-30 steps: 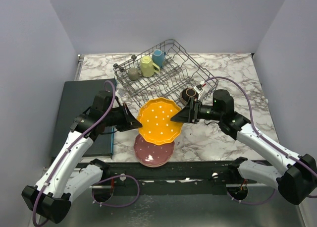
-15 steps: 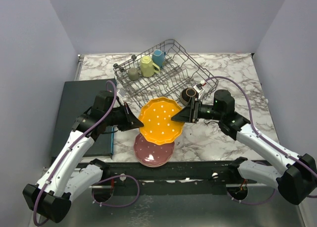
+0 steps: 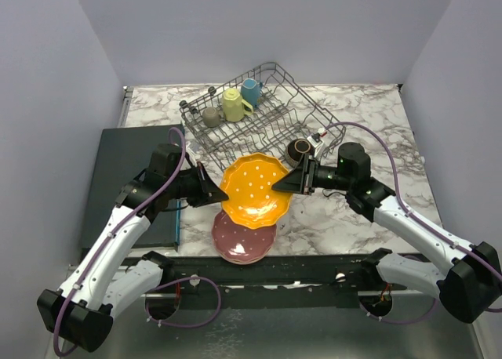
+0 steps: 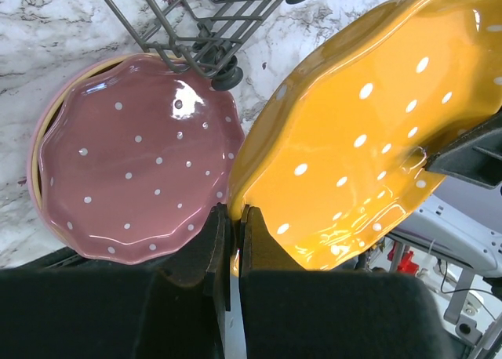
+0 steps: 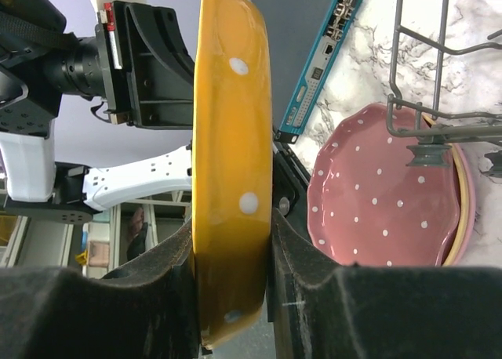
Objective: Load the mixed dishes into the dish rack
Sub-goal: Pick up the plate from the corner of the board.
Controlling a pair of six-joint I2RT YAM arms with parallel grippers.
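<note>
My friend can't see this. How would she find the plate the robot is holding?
Find the grey wire dish rack on the marble table. Just in front of it, the left tool and right tool hold one plate up. It is the wavy-edged orange plate with white dots; the dotted pink plate beneath lies flat.

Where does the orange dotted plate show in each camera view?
Top external: orange plate at the picture's centre.
Left wrist: orange plate fills the right half, tilted.
Right wrist: orange plate stands edge-on at centre.
Shared landmark: pink dotted plate, lying flat.
</note>
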